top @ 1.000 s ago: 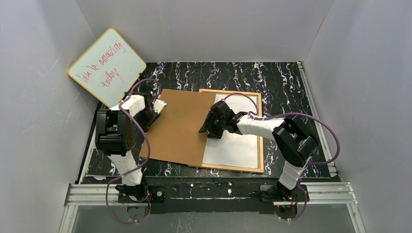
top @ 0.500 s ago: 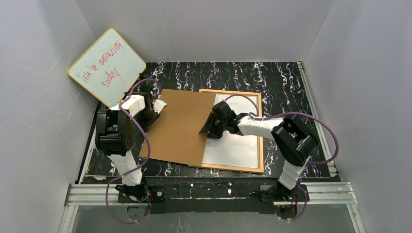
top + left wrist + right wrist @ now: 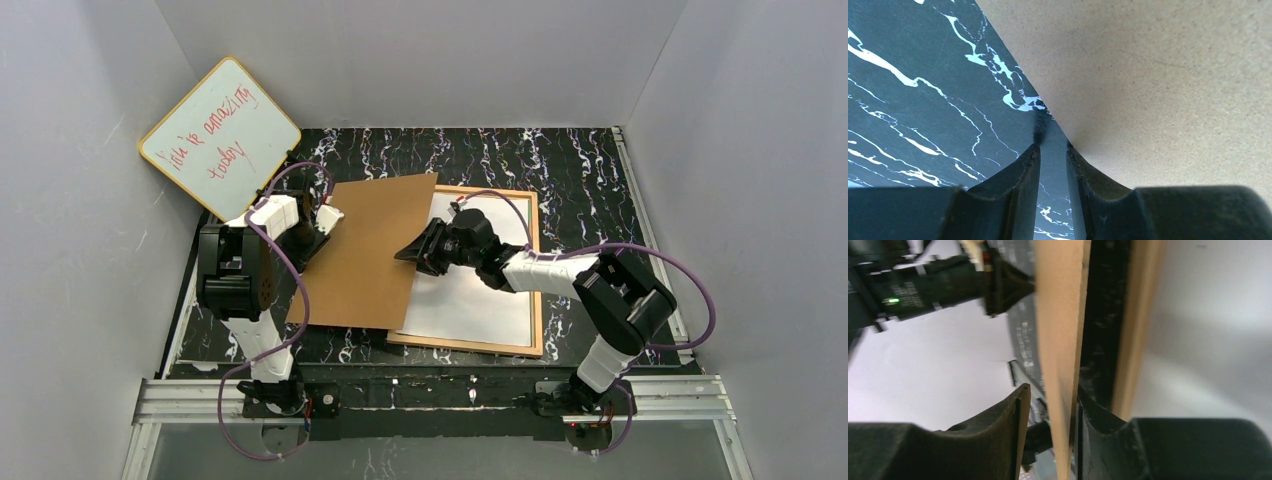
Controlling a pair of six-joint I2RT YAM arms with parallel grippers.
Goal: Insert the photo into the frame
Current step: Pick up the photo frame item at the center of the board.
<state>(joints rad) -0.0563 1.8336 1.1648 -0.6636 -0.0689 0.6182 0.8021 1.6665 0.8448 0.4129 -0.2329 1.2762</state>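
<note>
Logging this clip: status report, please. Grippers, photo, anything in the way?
Left gripper part open beside backing board's left edge. Right gripper straddling board's right edge, closing. Photo white side up in frame. Board overlaps frame's left side.

1. The desk (image 3: 570, 160) has a black top veined with white.
2. The frame (image 3: 536, 300) lies flat on it under the right gripper (image 3: 412, 254).
3. A whiteboard (image 3: 220, 135) stands on its corner beyond the left gripper (image 3: 318, 222).
</note>
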